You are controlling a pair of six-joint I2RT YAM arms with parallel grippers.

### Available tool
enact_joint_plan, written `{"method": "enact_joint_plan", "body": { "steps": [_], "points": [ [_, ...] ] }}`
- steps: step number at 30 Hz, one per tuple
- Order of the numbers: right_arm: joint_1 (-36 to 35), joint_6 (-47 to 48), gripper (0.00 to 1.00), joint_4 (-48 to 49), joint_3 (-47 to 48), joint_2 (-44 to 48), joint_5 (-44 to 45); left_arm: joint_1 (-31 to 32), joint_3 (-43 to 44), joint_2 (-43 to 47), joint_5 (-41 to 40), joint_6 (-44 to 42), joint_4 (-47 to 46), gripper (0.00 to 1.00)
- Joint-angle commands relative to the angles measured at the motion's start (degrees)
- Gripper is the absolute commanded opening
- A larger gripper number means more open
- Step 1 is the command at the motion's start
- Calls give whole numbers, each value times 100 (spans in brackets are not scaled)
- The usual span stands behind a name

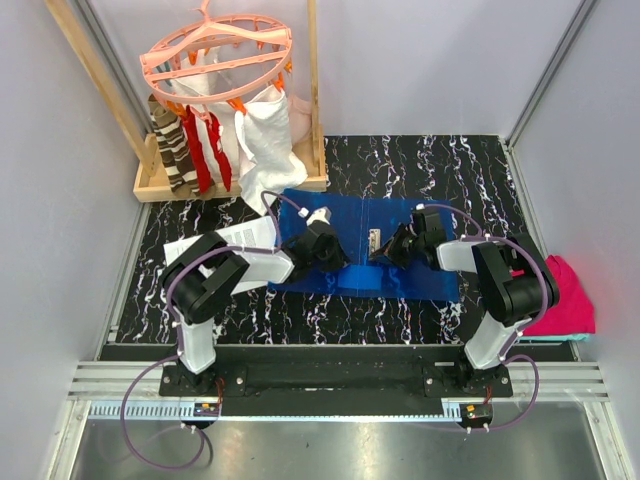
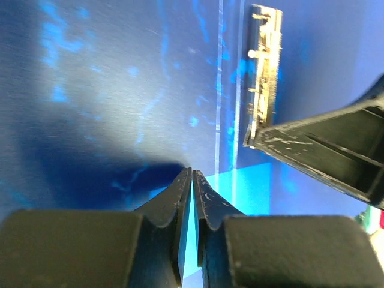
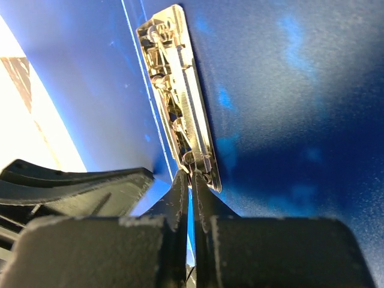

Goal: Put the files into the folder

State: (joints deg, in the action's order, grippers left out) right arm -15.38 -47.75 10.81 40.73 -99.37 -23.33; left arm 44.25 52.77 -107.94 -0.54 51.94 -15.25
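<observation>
Black marbled surface [image 1: 430,160] carries the blue folder [image 1: 350,215] at centre frame, with the files [image 1: 245,235] lying at its left edge, partly under my left arm. My left gripper [image 2: 192,174] is pressed together, tips on the folder. My right gripper [image 3: 192,177] is also pressed together, tips touching the lower end of the metal clip [image 3: 177,90].

On my feed the flat blue plastic folder [image 1: 360,215] looks smooth and glossy, throwing back light patches. Its silvery metal clip [image 3: 180,96] is shiny, with fine ribbing. The left end effector [image 2: 191,174] has matt black plastic fingers [image 2: 165,204], scuffed pale. The black white-veined worktop [image 1: 400,160] looks polished; the white printed paper sheets [image 1: 240,235] matt; the magenta folded cloth [image 1: 570,290] looks soft.
</observation>
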Motion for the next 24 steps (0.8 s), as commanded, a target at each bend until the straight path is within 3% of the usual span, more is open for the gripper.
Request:
{"method": "enact_joint_plan", "body": {
  "steps": [1,9,17,24],
  "points": [
    [70,775,0,-826,84,-12,902,136,-31,19,-686,-588,1041,14],
    [87,522,0,-423,251,146,-285,277,347,72,914,-501,154,26],
    [87,126,0,61,172,15,-865,251,647,-544,1082,-290,4,28],
    [79,-420,0,1028,-83,-267,-1314,110,111,-87,801,-536,-14,35]
  ]
}}
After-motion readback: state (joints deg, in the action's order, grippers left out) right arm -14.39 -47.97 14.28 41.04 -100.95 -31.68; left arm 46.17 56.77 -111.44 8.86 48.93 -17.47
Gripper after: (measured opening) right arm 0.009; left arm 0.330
